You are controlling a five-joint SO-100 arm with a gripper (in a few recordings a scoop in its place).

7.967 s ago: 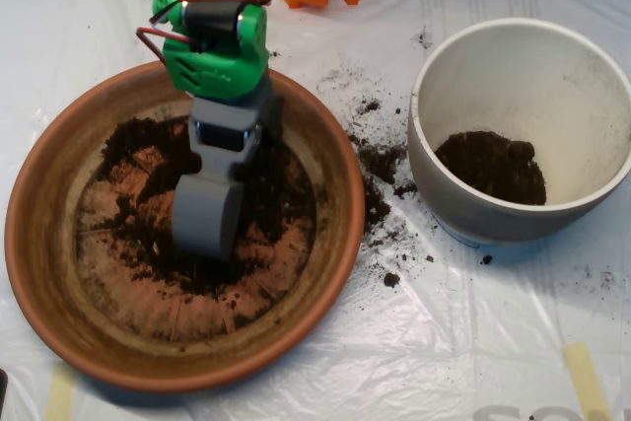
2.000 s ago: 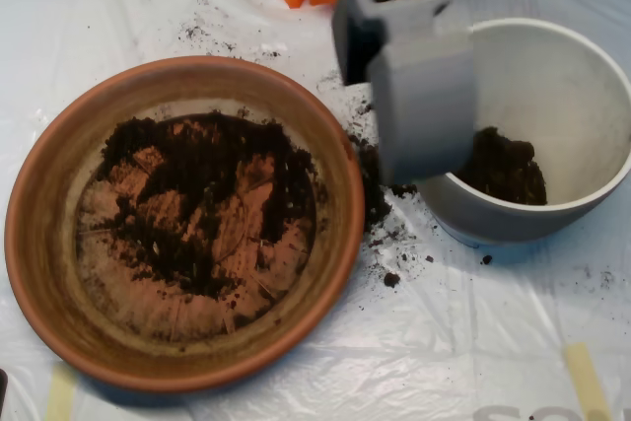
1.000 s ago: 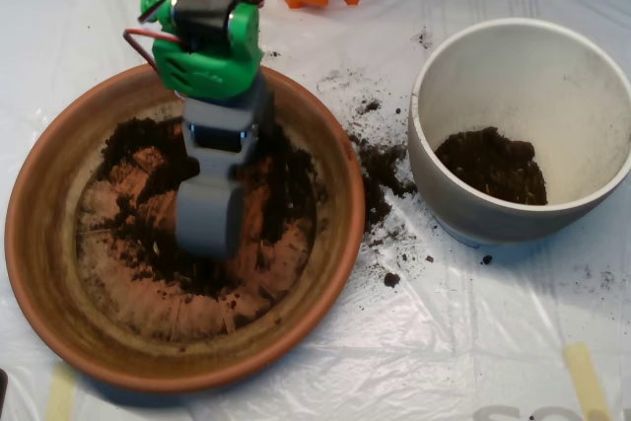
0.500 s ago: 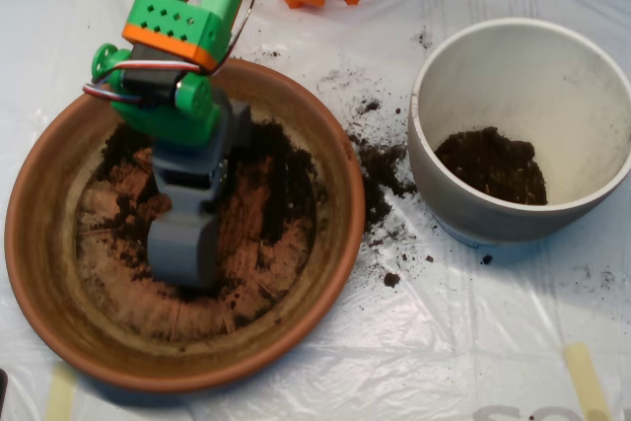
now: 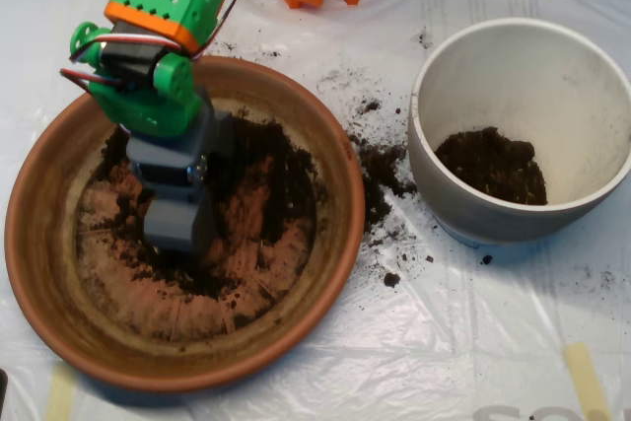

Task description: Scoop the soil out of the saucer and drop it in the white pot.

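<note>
Since half a second ago the scoop (image 5: 177,229) has slid further toward the left side of the saucer (image 5: 39,244), and the green arm (image 5: 158,56) above it has swung left with it; a second ago it stood nearer the dish's middle.

Left half of the frame: one saucer, with the scoop's grey shell pressed down into the soil (image 5: 266,184) on its left-centre. From straight above I cannot tell how far the shell is parted or whether it has closed on any earth. What remains in the dish is a thin, broken ring, thickest toward the upper right of the bottom, with bare ridged terracotta showing through at the left and lower middle.

Between the two vessels, spilled crumbs (image 5: 380,179) lie on the plastic sheet (image 5: 414,342), just beside the saucer's right rim and reaching toward the pot's foot.

Right half: one white pot (image 5: 434,184), standing apart from the saucer, with a single dark heap (image 5: 491,167) in its bottom.

As a judgement, the job is partly done: some earth is already delivered, but a fair layer is left in the dish, so several more scoops seem needed, and the scatter on the sheet is lost to both.

Count: one saucer, one pot, one scoop, two arms, one only partly in view.
</note>
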